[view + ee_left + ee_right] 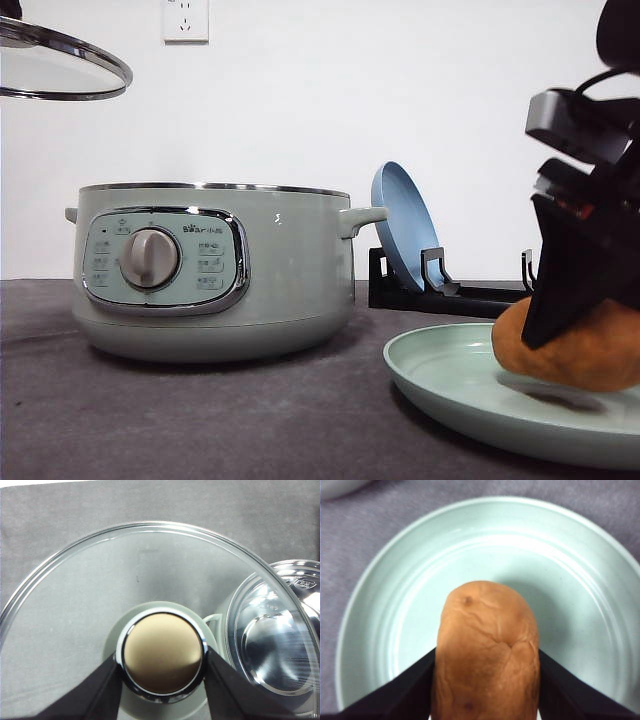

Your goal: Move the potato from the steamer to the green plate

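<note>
The right gripper [485, 680] has its jaws clenched on the potato [575, 350], hanging just above the green plate [450, 385] at the counter's [200, 420] right, a shadow beneath it. Over on the left, the left gripper [162, 667] grips the glass lid [60, 65] by its knob [162, 652], high beside the open steamer [280, 270].

The potato [575, 350] runs off the front view's 3 o'clock edge, partly hidden behind the right gripper [570, 320]. The glass lid [60, 62] is cut at 9 o'clock. The steamer [215, 270] panel's labels are too small to read.
</note>
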Controlling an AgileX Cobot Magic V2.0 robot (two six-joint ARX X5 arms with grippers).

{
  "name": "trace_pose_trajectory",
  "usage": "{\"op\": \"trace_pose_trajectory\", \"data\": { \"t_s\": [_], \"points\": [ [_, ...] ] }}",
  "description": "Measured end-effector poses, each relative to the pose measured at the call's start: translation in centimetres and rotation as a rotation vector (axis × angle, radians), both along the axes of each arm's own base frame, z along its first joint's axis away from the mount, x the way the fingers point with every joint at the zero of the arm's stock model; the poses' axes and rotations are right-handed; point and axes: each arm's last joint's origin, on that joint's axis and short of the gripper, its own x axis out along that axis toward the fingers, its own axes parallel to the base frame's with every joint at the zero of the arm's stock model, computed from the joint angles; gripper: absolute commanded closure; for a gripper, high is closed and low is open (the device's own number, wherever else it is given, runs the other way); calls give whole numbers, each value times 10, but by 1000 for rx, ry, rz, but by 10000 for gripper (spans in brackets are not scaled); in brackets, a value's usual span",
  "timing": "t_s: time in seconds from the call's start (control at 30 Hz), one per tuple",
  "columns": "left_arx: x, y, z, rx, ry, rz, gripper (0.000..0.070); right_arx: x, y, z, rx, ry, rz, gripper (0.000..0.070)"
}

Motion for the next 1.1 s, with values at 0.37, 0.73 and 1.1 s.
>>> {"op": "trace_pose_trajectory", "data": {
  "t_s": [0.37, 0.73, 1.1],
  "points": [
    [0, 0, 0, 0, 0, 0, 686, 4, 2, -4, 4, 10, 0, 226],
    [0, -1, 0, 0, 2, -3, 686, 1, 1, 66, 70, -42, -39, 81],
    [0, -4, 0, -3, 4, -17, 686, -61, -25, 171, 232, -324, -16, 74]
  ]
}}
